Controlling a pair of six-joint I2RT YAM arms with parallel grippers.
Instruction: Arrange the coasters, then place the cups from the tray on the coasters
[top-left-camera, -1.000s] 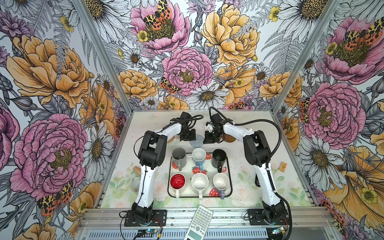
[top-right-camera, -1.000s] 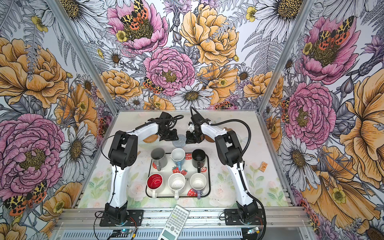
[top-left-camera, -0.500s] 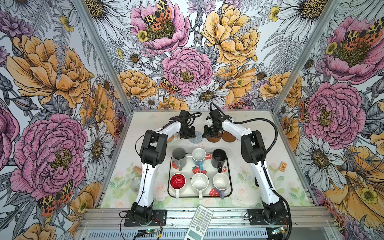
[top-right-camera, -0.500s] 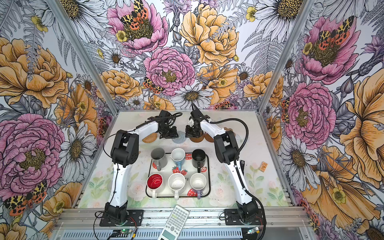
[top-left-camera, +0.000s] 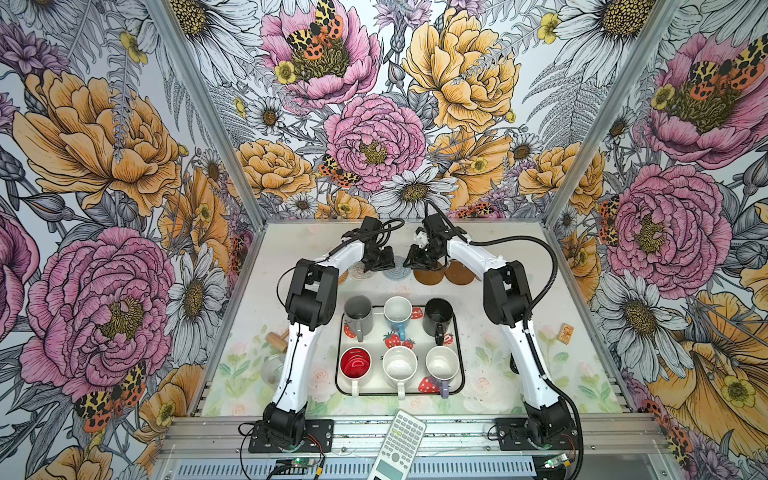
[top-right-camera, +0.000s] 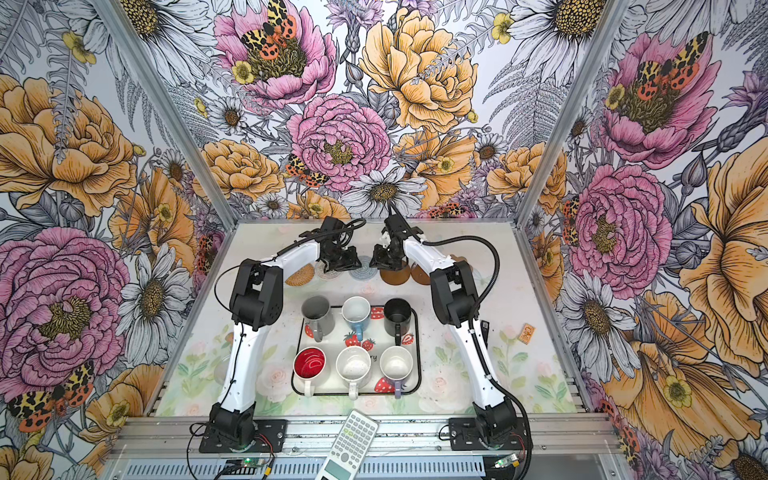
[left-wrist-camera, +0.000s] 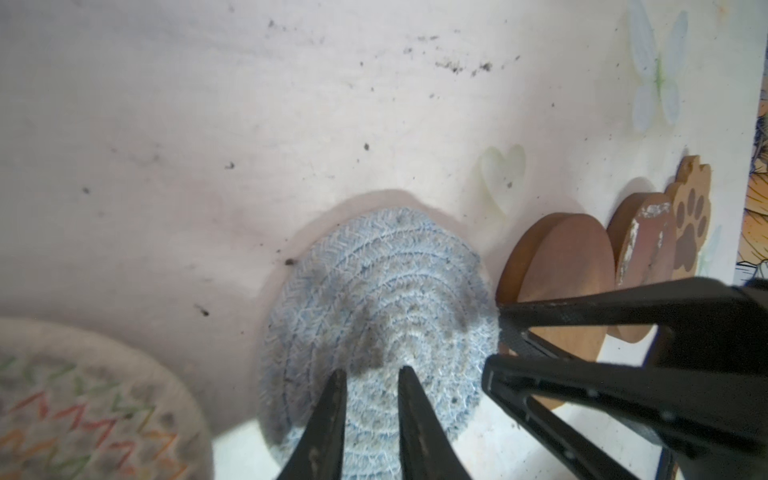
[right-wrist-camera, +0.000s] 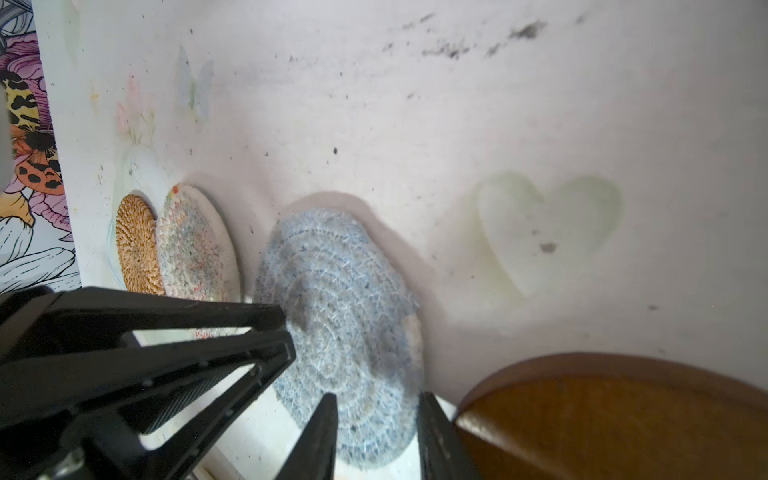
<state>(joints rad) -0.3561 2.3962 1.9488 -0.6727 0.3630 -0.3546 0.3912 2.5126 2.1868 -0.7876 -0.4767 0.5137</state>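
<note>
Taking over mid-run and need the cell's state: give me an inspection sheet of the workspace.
Surface: white table, faint floral print, dark specks beyond the coasters.
Job's things: back row of rattan coaster, whitish coaster, blue-grey coaster, plain brown disc, chipped brown disc, paw coaster; grey cup, blue cup, black cup, red-lined cup, speckled cup, lavender-handled cup all on the tray.
Clutter: calculator at the front edge, glass jar, wooden piece, orange card.
Grippers: left gripper and right gripper over the blue-grey coaster, jaws apart, nothing held.
Cables: black hose arcs off the right arm.
Surroundings: floral walls, metal frame.
</note>
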